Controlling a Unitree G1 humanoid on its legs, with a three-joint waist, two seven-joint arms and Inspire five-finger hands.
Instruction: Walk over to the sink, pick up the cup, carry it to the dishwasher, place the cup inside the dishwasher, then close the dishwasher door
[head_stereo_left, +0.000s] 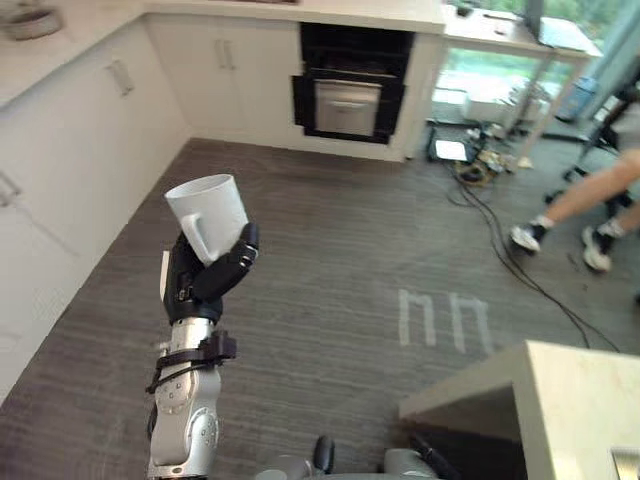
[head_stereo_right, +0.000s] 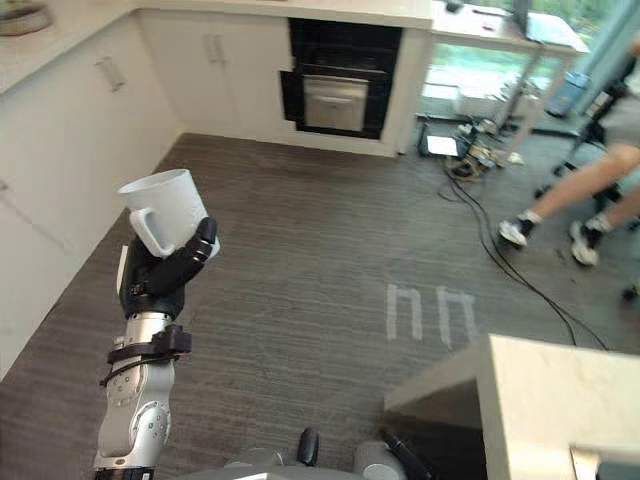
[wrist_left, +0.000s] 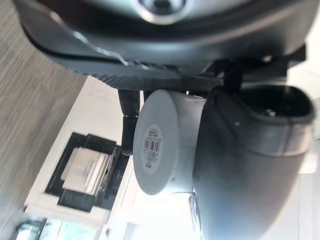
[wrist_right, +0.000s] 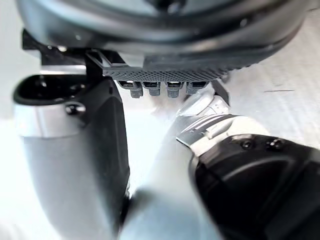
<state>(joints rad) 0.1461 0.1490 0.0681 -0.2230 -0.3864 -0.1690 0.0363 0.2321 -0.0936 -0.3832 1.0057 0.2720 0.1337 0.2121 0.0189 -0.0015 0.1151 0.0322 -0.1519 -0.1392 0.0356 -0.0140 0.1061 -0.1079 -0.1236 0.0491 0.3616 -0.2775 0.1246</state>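
A white cup (head_stereo_left: 210, 212) with a handle is held up above the grey wood-look floor, mouth tilted up and to the left. My left hand (head_stereo_left: 203, 278) is shut on it, fingers curled round the cup's body from below. In the left wrist view the cup's base (wrist_left: 159, 150) faces the camera, with a barcode sticker on it and the thumb (wrist_left: 250, 165) beside it. A dark built-in appliance (head_stereo_left: 352, 92) with a silver front panel sits in the far cabinet wall. My right hand (wrist_right: 70, 150) holds nothing, its fingers relaxed.
White cabinets (head_stereo_left: 90, 150) run along the left and far walls, with a bowl (head_stereo_left: 30, 20) on the counter. A pale counter corner (head_stereo_left: 560, 400) juts in at the lower right. A seated person's legs (head_stereo_left: 590, 200) and floor cables (head_stereo_left: 485, 200) are at the right.
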